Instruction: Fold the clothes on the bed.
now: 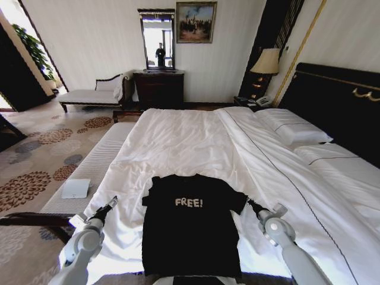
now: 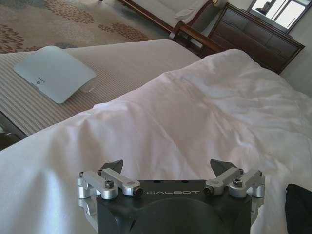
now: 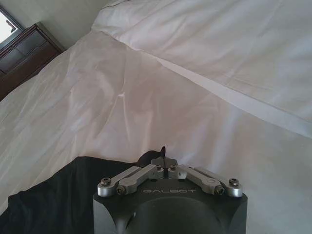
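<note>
The black T-shirt [image 1: 191,222] lies flat and face up on the near end of the bed [image 1: 196,139], white lettering readable, collar toward the dresser, only the right short sleeve spread, hem at the near edge. Its left sleeve is folded in, so the task appears already begun. The left gripper [image 1: 110,205] hovers over white bedding just beside the shirt's left sleeve; the left wrist view shows the gripper [image 2: 168,168] with its fingers spread wide apart, nothing between them, and a sliver of black cloth at the frame's lower corner. The right gripper [image 1: 254,206] sits at the outer edge of the right sleeve; in the right wrist view its fingertips [image 3: 163,161] are drawn together at the border of the black cloth, and whether any fabric is pinched between them cannot be told. Assessment: the shirt is light, thin and limp; it will drape, sag and wrinkle when lifted, and may drag the loose duvet beneath it. Recommended holds are the sleeve edges or shoulder seams, pinching one layer only and clear of the sheet. A white tablet-like item [image 1: 76,188] rests on the striped bench [image 1: 101,160] alongside the bed.
</note>
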